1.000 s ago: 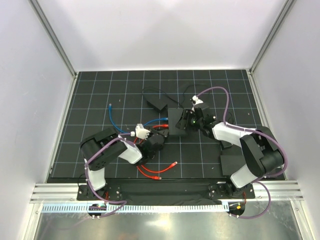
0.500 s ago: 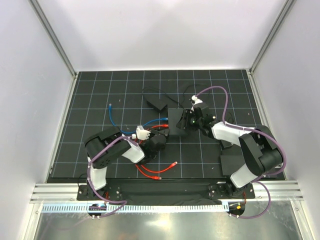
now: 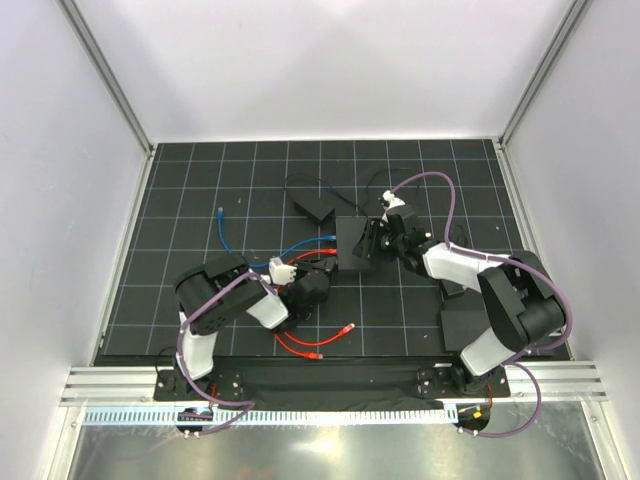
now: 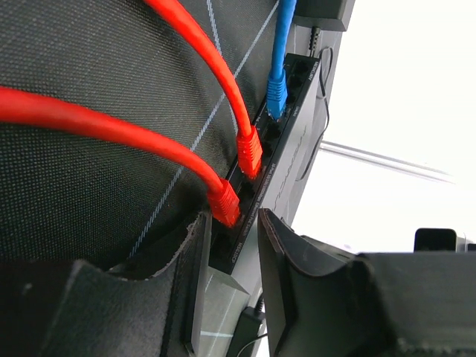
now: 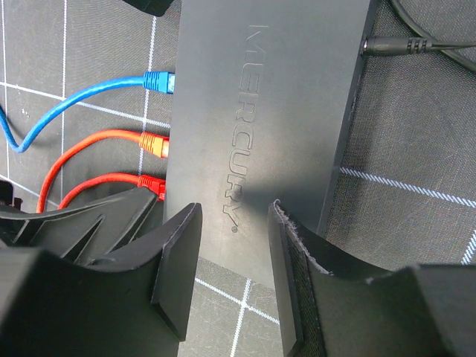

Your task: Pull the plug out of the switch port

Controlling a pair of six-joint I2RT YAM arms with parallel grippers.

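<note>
Top external: switch lengthwise near-far, sockets leftward.

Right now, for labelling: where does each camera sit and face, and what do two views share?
Top external: overhead behind the robot, looking down at the mat; left arm, right arm show.
Left wrist: low, facing the switch's socket row; left gripper shows.
Right wrist: above the switch, looking down; right gripper shows.
Shared: both wrist views see the red plugs and blue plug.
</note>
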